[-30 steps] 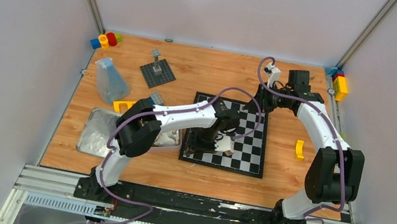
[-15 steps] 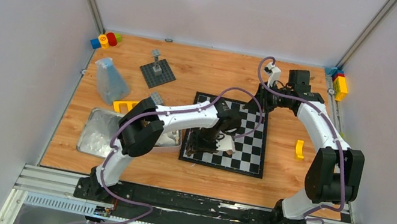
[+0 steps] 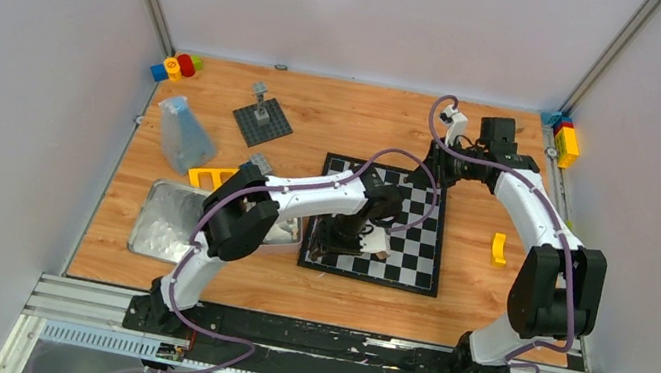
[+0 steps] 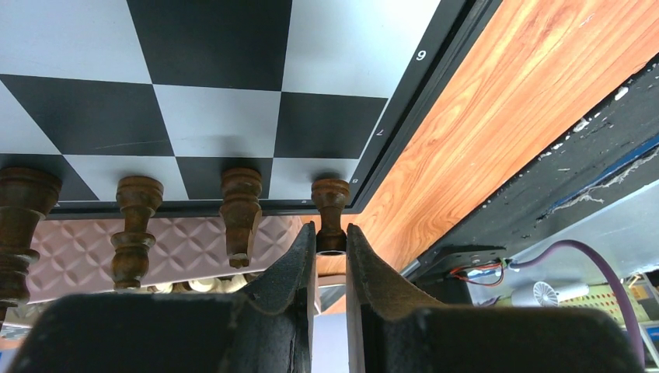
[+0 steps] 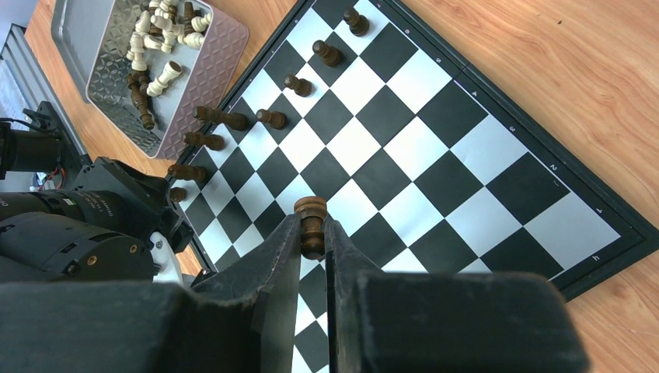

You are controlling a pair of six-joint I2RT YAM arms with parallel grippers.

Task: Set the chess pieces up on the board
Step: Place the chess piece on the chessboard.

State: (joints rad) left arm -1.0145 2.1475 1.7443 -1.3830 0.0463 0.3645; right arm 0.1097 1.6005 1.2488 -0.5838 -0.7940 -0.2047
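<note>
Your left gripper (image 4: 332, 241) is pinching a dark rook (image 4: 330, 203) at the board's (image 4: 217, 116) corner square, right beside three more dark pieces (image 4: 239, 210) lining that edge. Your right gripper (image 5: 312, 233) is clamping a second piece (image 5: 311, 210) over the board, while loose pieces (image 5: 159, 39) are lying in the tin (image 5: 214, 78).

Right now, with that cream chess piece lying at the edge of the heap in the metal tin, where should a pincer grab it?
Probably across its narrow stem, coming straight down from above. The cream piece lies on its side on the tin floor, at the edge of the heap, so the stem is exposed with room beside it.
</note>
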